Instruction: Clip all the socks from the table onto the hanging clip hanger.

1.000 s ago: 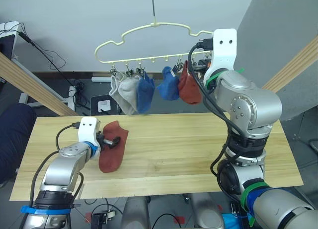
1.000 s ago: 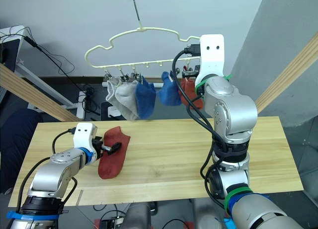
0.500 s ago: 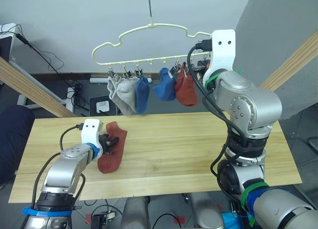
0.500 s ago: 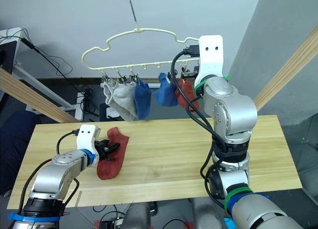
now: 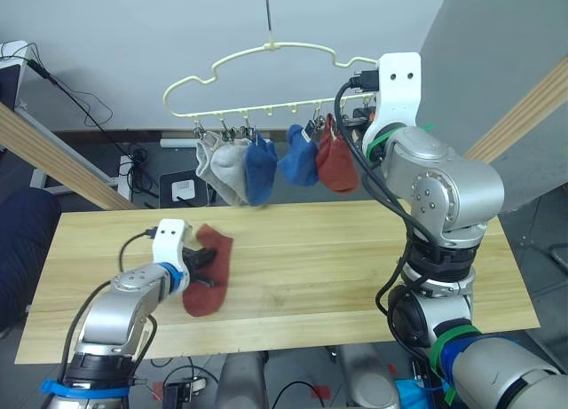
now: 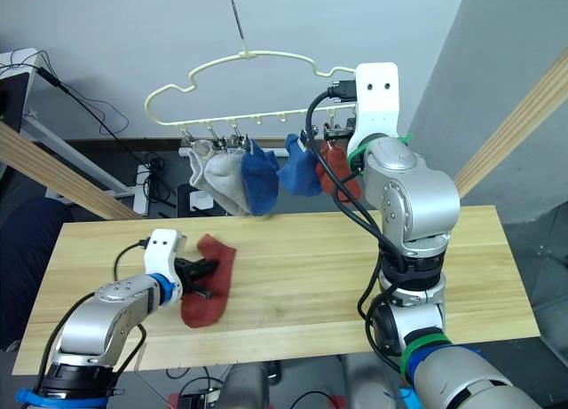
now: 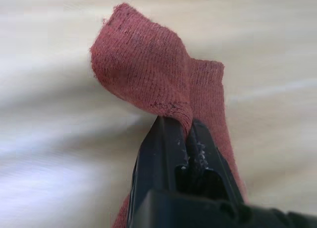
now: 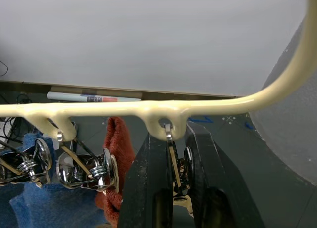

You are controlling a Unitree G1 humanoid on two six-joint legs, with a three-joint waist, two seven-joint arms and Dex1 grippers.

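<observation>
The left pincer (image 7: 179, 134) is closed on the cuff of a rust-red knit ankle sock (image 5: 209, 271) lying on the light wooden plank desk (image 5: 355, 249). The right pincer (image 8: 171, 154) straddles a small silver metal clip (image 8: 177, 173) under the pale-yellow cloud-shaped wire hanger (image 5: 257, 58).

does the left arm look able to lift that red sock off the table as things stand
Probably yes. The left tool is already shut on a fold of the rust-red sock, which lies alone on the table, with nothing on top of it.
</observation>
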